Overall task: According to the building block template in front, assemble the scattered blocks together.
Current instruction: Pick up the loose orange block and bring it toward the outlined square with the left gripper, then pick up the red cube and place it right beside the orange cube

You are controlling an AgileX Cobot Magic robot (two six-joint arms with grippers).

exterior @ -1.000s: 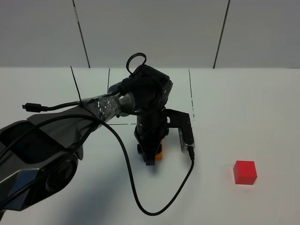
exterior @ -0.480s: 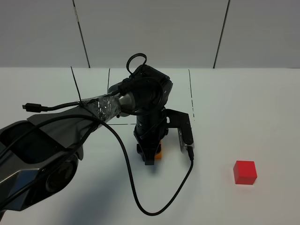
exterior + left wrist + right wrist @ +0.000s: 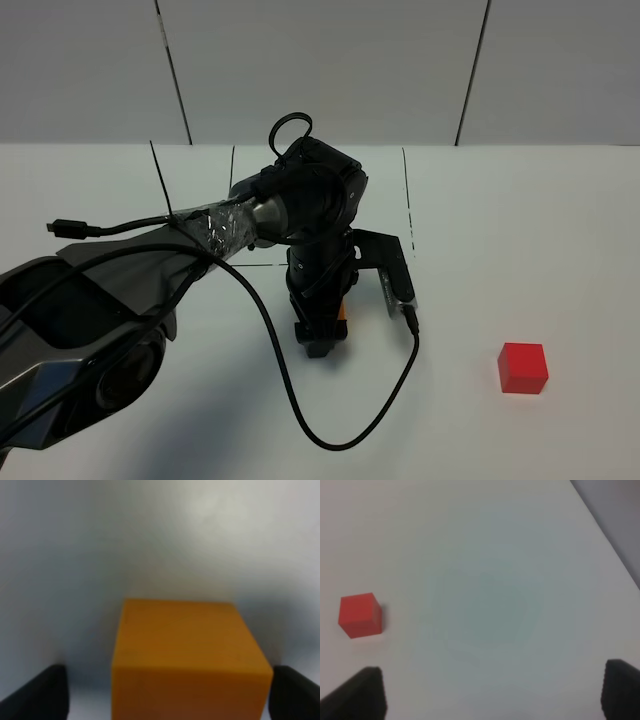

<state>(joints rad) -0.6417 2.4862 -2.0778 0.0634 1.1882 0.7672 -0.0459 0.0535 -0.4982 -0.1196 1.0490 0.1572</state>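
Left tool [image 3: 322, 338]: spread wide, straddling the orange cube [image 3: 187, 645]. One fingertip stands close against a cube face and the other shows a clear gap, so nothing is gripped yet. Step in hand, as judged: grasping the first scattered block. The next move calls for closing the jaws briefly, then opening them again. The red cube sits well apart from this tool, out in front of the right tool [image 3: 492, 695], which is wide and empty. Both cubes: small, matte, plain-faced, crisp-edged. Bench [image 3: 520, 230]: smooth, white, with thin black drawn lines [image 3: 408, 200] beyond the left tool. The template's cubes are hidden behind the arm.
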